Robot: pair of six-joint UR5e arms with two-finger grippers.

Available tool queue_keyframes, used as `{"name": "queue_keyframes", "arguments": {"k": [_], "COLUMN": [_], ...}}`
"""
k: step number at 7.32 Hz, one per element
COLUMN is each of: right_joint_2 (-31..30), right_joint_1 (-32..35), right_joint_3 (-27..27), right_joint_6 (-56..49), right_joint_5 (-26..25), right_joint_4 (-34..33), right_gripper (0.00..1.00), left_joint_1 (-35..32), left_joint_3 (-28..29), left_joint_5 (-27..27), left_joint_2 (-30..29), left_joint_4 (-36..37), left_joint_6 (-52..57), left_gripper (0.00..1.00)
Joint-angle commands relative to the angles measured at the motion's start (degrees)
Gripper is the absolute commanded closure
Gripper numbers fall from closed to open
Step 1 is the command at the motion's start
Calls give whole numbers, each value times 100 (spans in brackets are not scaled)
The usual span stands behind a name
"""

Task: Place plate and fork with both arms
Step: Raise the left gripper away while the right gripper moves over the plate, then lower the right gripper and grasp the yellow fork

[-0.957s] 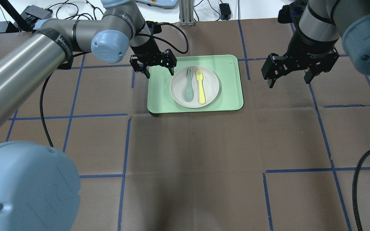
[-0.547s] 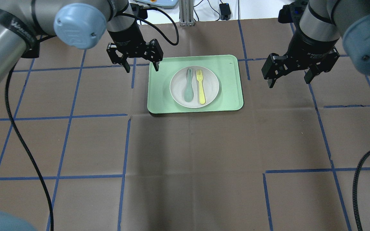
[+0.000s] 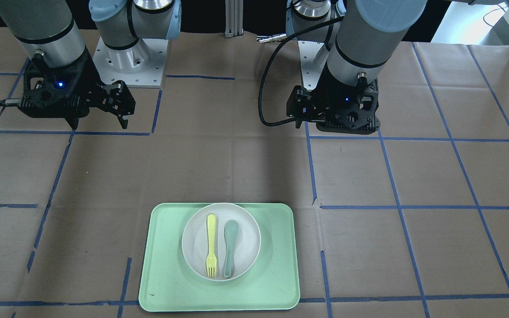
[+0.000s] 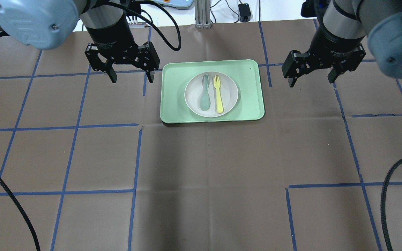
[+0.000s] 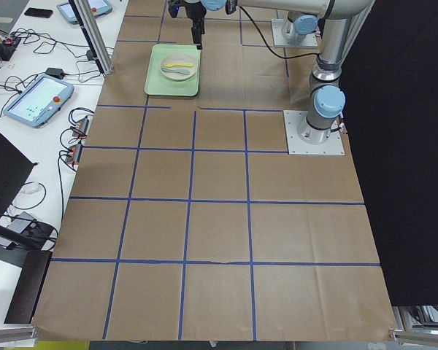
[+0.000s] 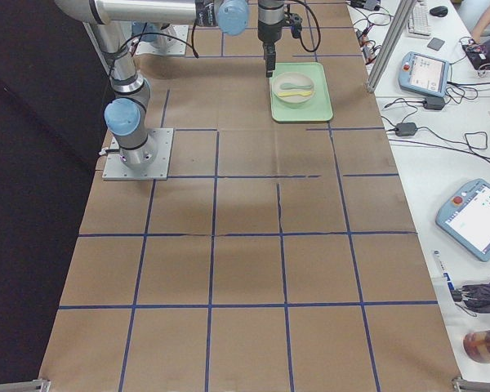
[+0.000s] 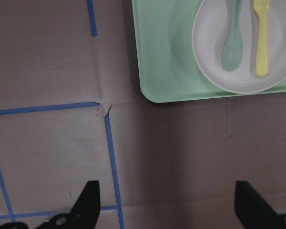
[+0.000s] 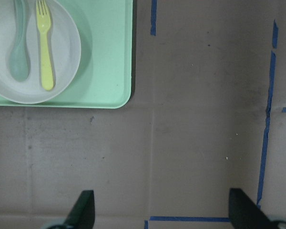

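Note:
The off-white plate [image 4: 229,91] sits in the middle of a light green tray [image 4: 250,87]. The pale yellow fork [image 4: 217,94] lies on the plate, beside a grey-green spoon [image 4: 205,94]. My left gripper [image 4: 131,78] is open and empty, hovering over the table just left of the tray. My right gripper [image 4: 311,81] is open and empty, right of the tray. The left wrist view shows the plate [image 7: 245,78] and fork [image 7: 261,38] at top right. The right wrist view shows the plate [image 8: 66,47] and fork [image 8: 45,47] at top left.
The table is covered in brown paper with a blue tape grid [image 4: 136,157]. Black cables [image 4: 386,202] hang near both sides. Teach pendants and wires lie beyond the table's far edge [image 5: 36,98].
My left gripper has swung left, from over the tray's far left corner to beside the tray, and its arm has pulled back. My right gripper has shifted slightly away.

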Motion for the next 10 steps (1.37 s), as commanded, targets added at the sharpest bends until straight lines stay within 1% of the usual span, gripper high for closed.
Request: {"name": "queue_keyframes", "arguments": {"k": [1, 2, 3, 4, 5, 7, 9, 10], "right_joint_2": [711, 1211, 1773, 2284, 2506, 2823, 3271, 3430], "right_joint_1": [380, 714, 1065, 1277, 1323, 1385, 1578, 1587], "right_joint_3": [-561, -938, -1421, -1843, -1926, -1769, -1576, -1514], "right_joint_6": [305, 742, 1112, 1168, 1369, 1476, 1616, 1643], "right_joint_5": [14, 15, -20, -47, -3, 23, -47, -47], "right_joint_4": [-124, -290, -335, -318, -483, -643, -1683, -1976], "right_gripper": [0, 0, 0, 0, 0, 1, 1, 7], "left_joint_1": [33, 33, 51, 60, 60, 121, 139, 139], "left_joint_3": [4, -5, -14, -14, -14, -14, -14, -22], "left_joint_5": [75, 58, 66, 66, 58, 84, 66, 110], "left_joint_2": [272, 465, 536, 555, 520, 502, 484, 545], "left_joint_4": [-213, -318, -336, -328, -328, -293, -266, -275], "left_joint_6": [12, 134, 361, 381, 416, 486, 460, 460], "left_gripper": [0, 0, 0, 0, 0, 0, 0, 0]}}
